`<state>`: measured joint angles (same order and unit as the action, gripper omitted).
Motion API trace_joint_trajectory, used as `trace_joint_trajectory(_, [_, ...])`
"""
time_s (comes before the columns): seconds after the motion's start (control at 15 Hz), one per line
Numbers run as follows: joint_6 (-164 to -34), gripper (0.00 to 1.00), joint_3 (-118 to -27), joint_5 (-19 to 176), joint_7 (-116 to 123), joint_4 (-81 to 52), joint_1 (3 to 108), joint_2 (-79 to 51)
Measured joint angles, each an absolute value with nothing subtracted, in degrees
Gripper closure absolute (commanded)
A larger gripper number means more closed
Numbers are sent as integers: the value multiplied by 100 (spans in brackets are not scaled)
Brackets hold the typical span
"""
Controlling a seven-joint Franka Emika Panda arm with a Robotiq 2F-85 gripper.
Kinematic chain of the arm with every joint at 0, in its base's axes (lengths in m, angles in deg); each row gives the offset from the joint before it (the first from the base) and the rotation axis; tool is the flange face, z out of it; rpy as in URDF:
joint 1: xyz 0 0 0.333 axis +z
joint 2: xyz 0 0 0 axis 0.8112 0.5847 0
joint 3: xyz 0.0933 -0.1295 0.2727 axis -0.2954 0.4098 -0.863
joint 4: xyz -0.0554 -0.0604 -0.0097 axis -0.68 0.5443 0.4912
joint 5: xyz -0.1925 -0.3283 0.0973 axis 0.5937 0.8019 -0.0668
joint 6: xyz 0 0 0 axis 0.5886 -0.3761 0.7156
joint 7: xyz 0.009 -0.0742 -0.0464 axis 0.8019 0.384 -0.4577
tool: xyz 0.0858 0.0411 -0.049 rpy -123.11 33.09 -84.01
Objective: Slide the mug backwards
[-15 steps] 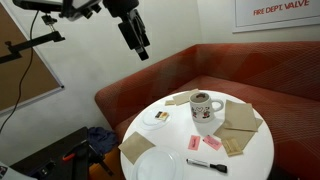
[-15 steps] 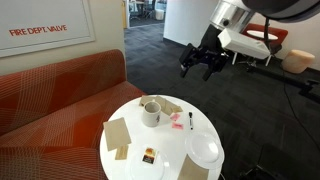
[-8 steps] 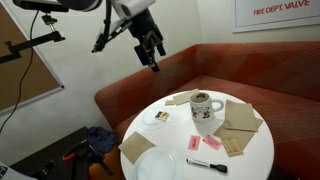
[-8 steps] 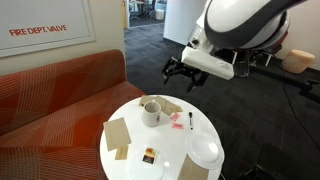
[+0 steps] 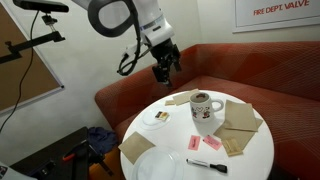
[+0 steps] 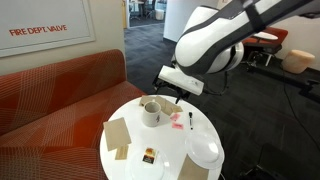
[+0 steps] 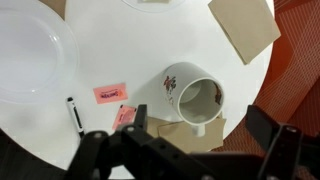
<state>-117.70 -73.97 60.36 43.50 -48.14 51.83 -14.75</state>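
Observation:
The white mug [image 5: 205,105] with a red design stands upright on the round white table [image 5: 255,150], toward the sofa side; it also shows in the other exterior view [image 6: 151,111]. In the wrist view the mug [image 7: 192,97] is seen from above, handle pointing toward the camera, standing beside a brown napkin. My gripper [image 5: 163,72] hangs in the air above and beside the mug, apart from it. It is open and empty, with its fingers [image 7: 200,127] spread wide on either side of the handle's line. It also shows in an exterior view [image 6: 171,88].
A flat white plate [image 5: 158,165] [image 7: 30,50] lies near the table's front. Brown napkins [image 5: 241,118], pink packets [image 7: 111,93] and a black pen [image 7: 74,113] lie around the mug. A red sofa [image 5: 240,70] curves behind the table.
The arm has swung down and across from high above toward the table, and now sits close over the mug. The mug has not moved.

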Motion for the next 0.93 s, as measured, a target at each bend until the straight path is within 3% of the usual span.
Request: trace_joint_trajectory(0.93, [-11942,0,-7076,6034,5301,-3102,5411,749])
